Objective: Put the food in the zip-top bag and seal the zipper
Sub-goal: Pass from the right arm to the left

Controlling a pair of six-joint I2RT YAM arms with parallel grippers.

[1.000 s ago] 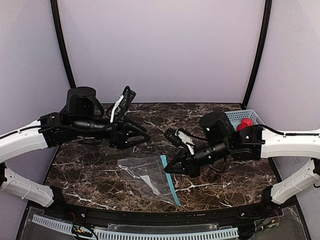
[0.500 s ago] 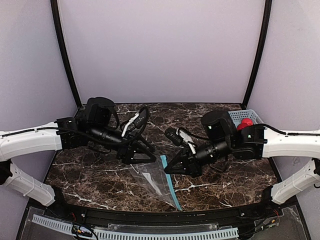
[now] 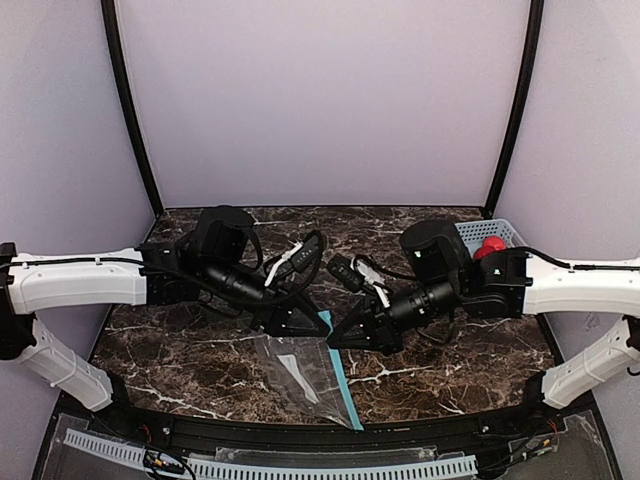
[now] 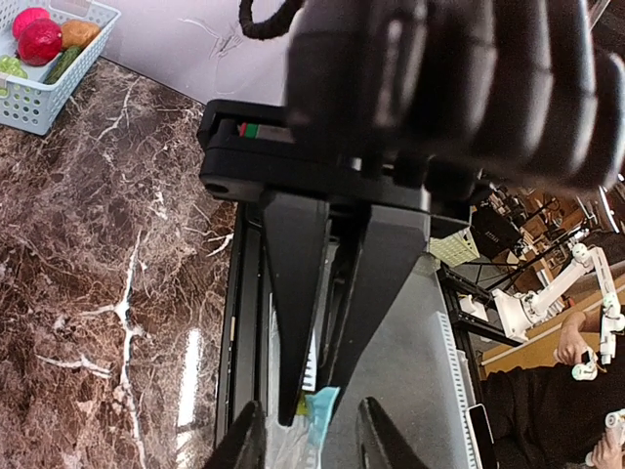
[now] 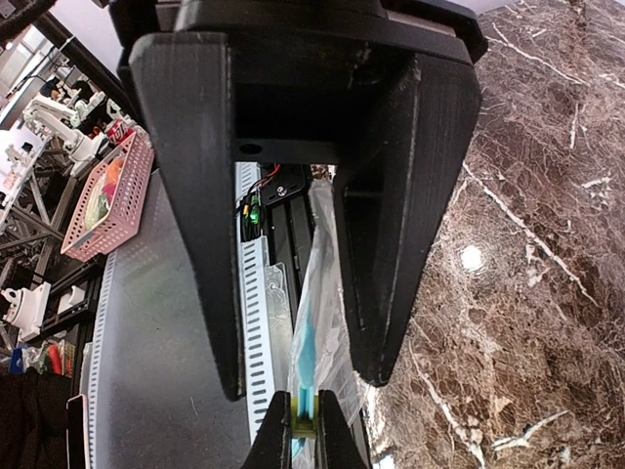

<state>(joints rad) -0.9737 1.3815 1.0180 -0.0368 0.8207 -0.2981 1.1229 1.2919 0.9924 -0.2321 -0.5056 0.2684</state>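
zipper of zip-top bag was clenched at far end by right gripper, prob. to lift mouth; left gripper was set astride it, jaws apart.

Left arm, right arm: white link shells, black joints and wrists. Looped black cables. Wedge-shaped black fingers.

The dark brown marble table has white veins; clear crinkly plastic zip-top bag with teal-blue zipper strip; light-blue plastic basket, round red toy fruit
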